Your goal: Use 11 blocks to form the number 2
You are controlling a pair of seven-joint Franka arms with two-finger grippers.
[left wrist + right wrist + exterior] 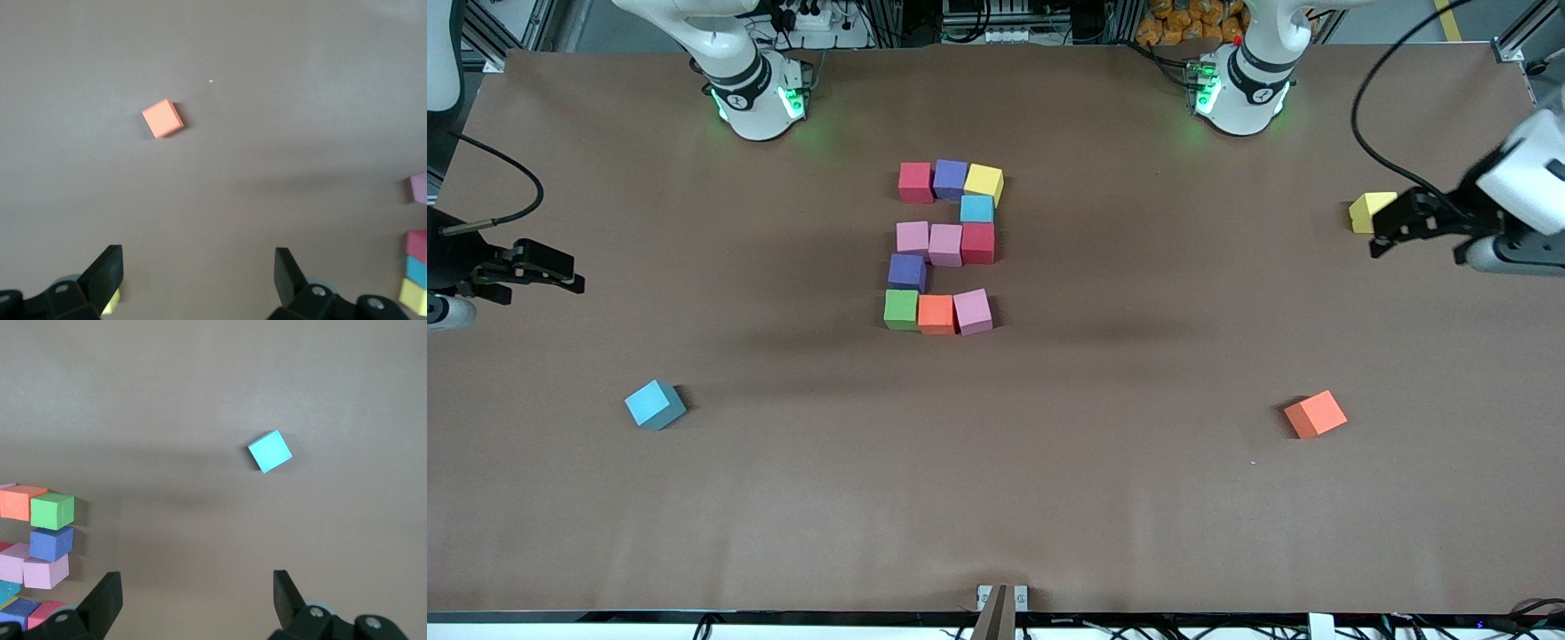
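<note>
Several blocks touch each other mid-table in the shape of a 2. Its farthest row is red (pixel 914 182), purple (pixel 951 179) and yellow (pixel 983 182). A light blue block (pixel 976 209) joins it to a row of two pink and a red (pixel 977 243). A purple block (pixel 907 272) leads down to green (pixel 901 309), orange (pixel 936 314) and pink (pixel 973 311). My left gripper (pixel 1383 233) (pixel 198 267) hangs open and empty over the table's left-arm end. My right gripper (pixel 576 274) (pixel 197 590) waits open and empty over the right-arm end.
Three loose blocks lie apart from the figure. A yellow one (pixel 1369 212) (pixel 112 301) sits just beside my left gripper. An orange one (pixel 1315 414) (pixel 163 118) lies nearer the front camera. A light blue one (pixel 655 404) (pixel 270 451) lies toward the right arm's end.
</note>
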